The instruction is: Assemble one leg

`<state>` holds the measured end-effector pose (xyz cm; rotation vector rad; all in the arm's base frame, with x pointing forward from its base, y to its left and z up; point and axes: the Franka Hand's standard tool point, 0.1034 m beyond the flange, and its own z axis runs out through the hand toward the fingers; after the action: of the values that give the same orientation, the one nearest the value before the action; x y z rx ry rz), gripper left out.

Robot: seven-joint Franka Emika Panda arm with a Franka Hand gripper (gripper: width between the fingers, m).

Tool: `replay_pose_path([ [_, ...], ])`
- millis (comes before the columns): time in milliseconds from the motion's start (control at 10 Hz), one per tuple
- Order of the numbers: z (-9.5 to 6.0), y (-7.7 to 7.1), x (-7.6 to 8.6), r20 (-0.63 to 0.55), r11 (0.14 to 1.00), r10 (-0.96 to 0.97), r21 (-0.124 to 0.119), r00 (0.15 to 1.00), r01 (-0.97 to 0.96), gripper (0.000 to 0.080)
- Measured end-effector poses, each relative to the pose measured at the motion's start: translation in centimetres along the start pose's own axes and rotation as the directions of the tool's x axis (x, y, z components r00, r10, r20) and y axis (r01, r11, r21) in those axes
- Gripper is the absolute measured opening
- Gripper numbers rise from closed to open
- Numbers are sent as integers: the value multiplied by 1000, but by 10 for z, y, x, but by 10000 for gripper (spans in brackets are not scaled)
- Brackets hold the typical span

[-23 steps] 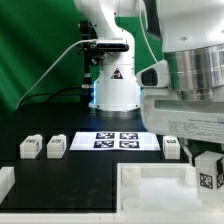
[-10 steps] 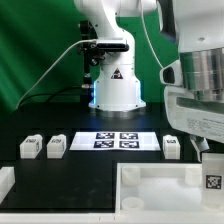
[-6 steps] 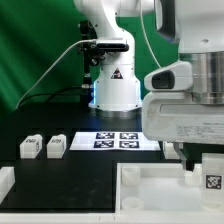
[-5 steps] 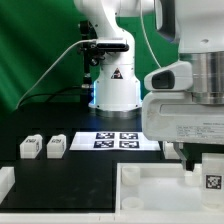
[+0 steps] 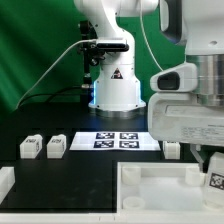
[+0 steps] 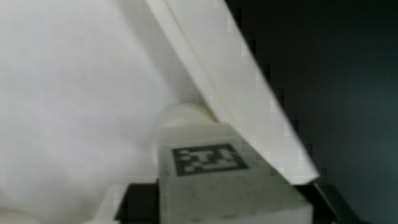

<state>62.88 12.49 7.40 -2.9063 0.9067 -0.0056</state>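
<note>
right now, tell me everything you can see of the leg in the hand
The leg is a small white boxy block, plastic by its look, with a black-and-white square tag on its visible face. It sits roughly upright, clamped in the hand, at the exterior view's right, above the white tabletop near its raised rim. Whether it touches the tabletop cannot be told.

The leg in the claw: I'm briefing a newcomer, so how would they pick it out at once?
In the exterior view, find the white tabletop along the front. At its end on the exterior view's right, the claw grips the leg, a small white tagged block. Unlike the loose legs on the black table, it alone is held over the tabletop.
</note>
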Motion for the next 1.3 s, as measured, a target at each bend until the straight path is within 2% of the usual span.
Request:
replay_pose_path([
  [200,-2,1,4,27,956,291,32,956,-291,300],
  [300,0,1,5,42,879,473,47,880,-475,300],
  [400,1,1,4,52,809,583,53,811,-585,300],
  [500,2,1,4,73,682,724,72,686,-728,299],
  [600,2,3,5,83,613,780,99,620,-784,300],
  [700,2,3,4,83,610,782,102,618,-786,300],
  [900,2,2,3,79,645,754,103,652,-757,300],
  [1000,3,3,4,73,683,719,102,691,-723,371],
  [1100,2,6,5,60,812,573,94,817,-576,371],
  [1200,1,6,5,31,924,372,82,928,-373,575],
  [1300,2,4,4,10,977,200,67,980,-200,627],
])
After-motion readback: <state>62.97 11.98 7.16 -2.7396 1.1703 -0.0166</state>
